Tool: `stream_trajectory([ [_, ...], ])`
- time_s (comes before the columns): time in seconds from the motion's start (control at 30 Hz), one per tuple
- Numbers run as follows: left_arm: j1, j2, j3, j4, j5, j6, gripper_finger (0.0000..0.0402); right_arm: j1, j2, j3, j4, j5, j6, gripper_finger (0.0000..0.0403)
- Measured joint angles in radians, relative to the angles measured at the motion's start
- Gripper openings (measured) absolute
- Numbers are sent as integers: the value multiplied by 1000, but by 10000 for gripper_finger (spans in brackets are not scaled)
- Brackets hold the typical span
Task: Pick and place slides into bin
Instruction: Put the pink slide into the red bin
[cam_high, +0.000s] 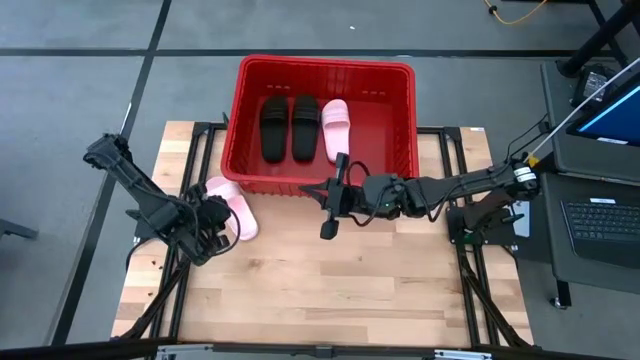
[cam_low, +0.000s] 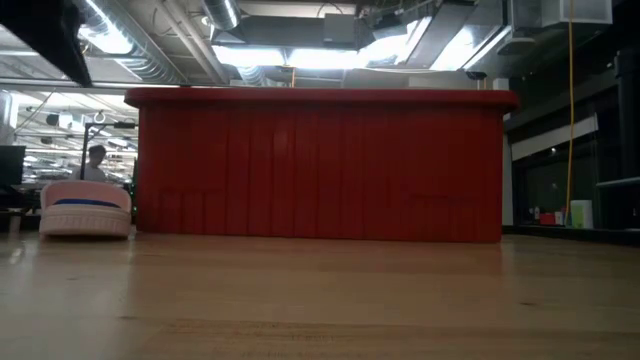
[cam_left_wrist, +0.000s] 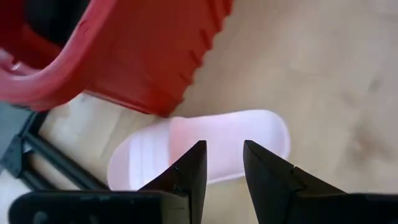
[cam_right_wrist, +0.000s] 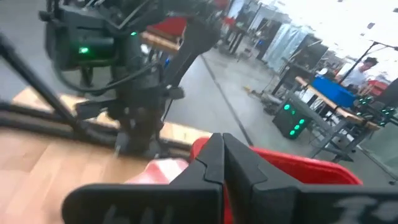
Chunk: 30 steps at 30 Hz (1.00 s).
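The red bin (cam_high: 325, 63) stands at the table's far middle. Two black slides (cam_high: 288, 126) and one pale pink slide (cam_high: 336, 130) lie in it. The other pink slide (cam_high: 238, 212) lies sole down on the table by the bin's near left corner; it also shows in the low view (cam_low: 85, 210). My left gripper (cam_left_wrist: 224, 152) is open well above this slide (cam_left_wrist: 211, 134), its fingers pointing down, and touches nothing. My right gripper (cam_high: 320, 193) is shut and empty in front of the bin's near wall; its shut fingers also show in the right wrist view (cam_right_wrist: 222, 158).
The bin's near wall (cam_low: 320, 165) stands close behind both grippers. Bare wooden table (cam_high: 320, 280) stretches toward the near edge. Desks with a laptop (cam_high: 600, 215) stand off the table's right side. A person (cam_right_wrist: 364, 68) shows far off in the room.
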Motion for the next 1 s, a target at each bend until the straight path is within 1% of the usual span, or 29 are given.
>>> stream_trajectory([
  [0.07, -2, 0, -35, 0, -16, -46, 102, 1, 0, 0, -46, -1, 0, 5],
  [0.17, -11, 0, -91, -6, -1, -114, 109, 1, 0, 0, -97, -1, 5, 5],
  [0.27, -16, 0, -147, -6, 20, -182, 118, 3, 0, 0, -122, -1, 7, 5],
  [0.4, -19, 0, -207, 5, 20, -274, 130, 4, -1, 0, -129, -1, 6, 5],
  [0.5, -19, 2, -205, 36, -11, -280, 135, 4, -1, 0, -130, -2, 6, 5],
  [0.77, -17, 5, -207, 101, 16, -273, 137, 4, -1, 0, -140, -2, 4, 5],
  [1.0, -17, 69, -207, 123, -16, -271, 136, -3, -1, 0, -163, -2, -8, 5],
])
